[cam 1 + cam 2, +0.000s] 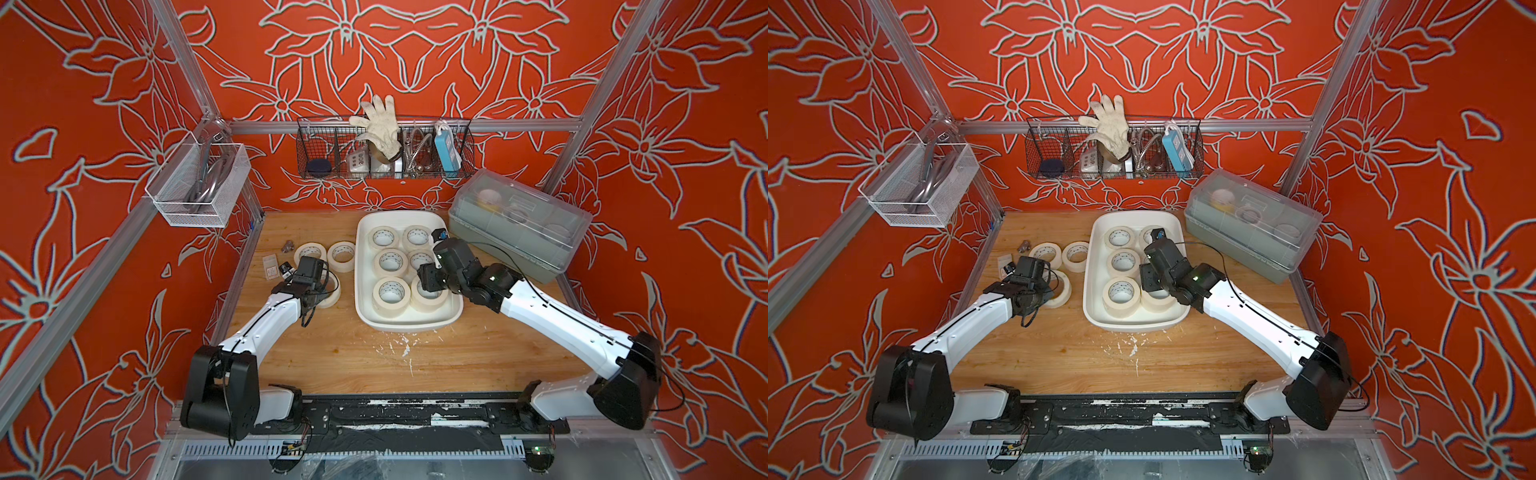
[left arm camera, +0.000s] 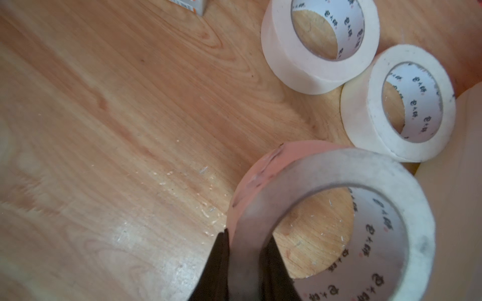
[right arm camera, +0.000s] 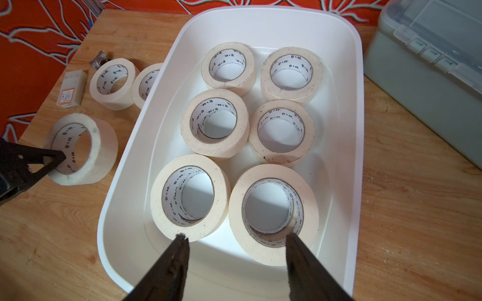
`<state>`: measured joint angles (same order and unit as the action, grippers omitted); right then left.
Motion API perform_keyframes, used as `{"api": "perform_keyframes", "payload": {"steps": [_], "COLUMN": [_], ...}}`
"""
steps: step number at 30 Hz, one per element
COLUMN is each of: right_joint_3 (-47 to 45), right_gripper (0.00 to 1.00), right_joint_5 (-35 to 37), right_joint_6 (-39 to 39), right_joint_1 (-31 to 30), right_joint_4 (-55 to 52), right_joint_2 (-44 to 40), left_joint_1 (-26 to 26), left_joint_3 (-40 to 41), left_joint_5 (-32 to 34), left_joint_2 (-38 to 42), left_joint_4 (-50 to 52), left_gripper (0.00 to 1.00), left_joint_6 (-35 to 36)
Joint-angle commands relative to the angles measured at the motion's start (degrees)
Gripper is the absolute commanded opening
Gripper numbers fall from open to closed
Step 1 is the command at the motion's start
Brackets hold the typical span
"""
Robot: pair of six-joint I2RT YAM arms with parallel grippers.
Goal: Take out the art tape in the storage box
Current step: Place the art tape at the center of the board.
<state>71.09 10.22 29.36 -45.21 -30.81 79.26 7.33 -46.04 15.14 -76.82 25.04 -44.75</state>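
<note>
- Wood up front: the bare tabletop (image 1: pixel 353 357) nearest the arm bases carried only white flecks.
- On the left, the left gripper (image 2: pixel 246 239) was clamped on the wall of the held roll (image 2: pixel 339 166), one finger inside the core and one outside. It sat low over the table beside the storage box (image 1: pixel 409 323). The roll was lifted off the wood.
- Just beyond it, two loose rolls (image 2: pixel 276 52) lay flat on the wood side by side, outside the box. That made three out, by the look of it.
- On the right, the right gripper (image 3: pixel 237 235) hung with its jaws apart and empty, above the near pair (image 3: pixel 156 194) inside the box.
- The rest of the art tape (image 3: pixel 283 104) sat in the box, six rings in three rows of two. The near pair looked stacked two deep, so well over half the job seemed left.
- Both wrist cameras showed that pinch; both top views hid it under the wrist.
- Only the right wrist camera showed the spread fingers and the doubled cores.
- Farthest back, the wire basket (image 1: pixel 386 158) on the rear rail appeared in the top views alone.
</note>
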Motion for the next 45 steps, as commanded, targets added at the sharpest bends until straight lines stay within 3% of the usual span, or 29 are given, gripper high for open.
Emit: {"api": "perform_keyframes", "payload": {"steps": [1, 8, 24, 37, 42, 45], "right_joint_3": [-1.11, -2.16, -5.92, -6.05, -5.53, -4.94], "right_gripper": [0.62, 0.62, 0.63, 0.63, 0.63, 0.63], "right_joint_5": [-0.37, -0.54, -4.41, -6.26, -6.74, -7.05], "right_joint_6": [0.78, 0.8, 2.54, 3.15, 3.11, 3.07], "right_joint_1": [0.61, 1.6, 5.35, 6.54, 6.8, 6.9], "right_joint_4": [0.4, 0.31, 1.55, 1.76, 1.89, 1.94], "right_joint_2": [0.19, -0.49, -2.36, -2.14, -1.62, -1.24], "left_joint_1": [1.37, 4.02, 4.71, 4.71, 4.71, 4.71], "left_joint_3": [-1.33, -5.2, -9.7, -11.26, -11.48, -11.96], "left_joint_5": [-2.63, -3.93, -6.0, -5.82, -5.23, -4.36], "left_joint_2": [-3.15, -10.55, -17.81, -19.79, -18.82, -17.87], "left_joint_4": [-3.67, -4.24, -5.79, -5.45, -4.92, -3.84], "left_gripper": [0.0, 0.0, 0.01, 0.17, 0.32, 0.35], "left_joint_6": [2.06, 3.0, 4.67, 5.11, 5.53, 6.04]}}
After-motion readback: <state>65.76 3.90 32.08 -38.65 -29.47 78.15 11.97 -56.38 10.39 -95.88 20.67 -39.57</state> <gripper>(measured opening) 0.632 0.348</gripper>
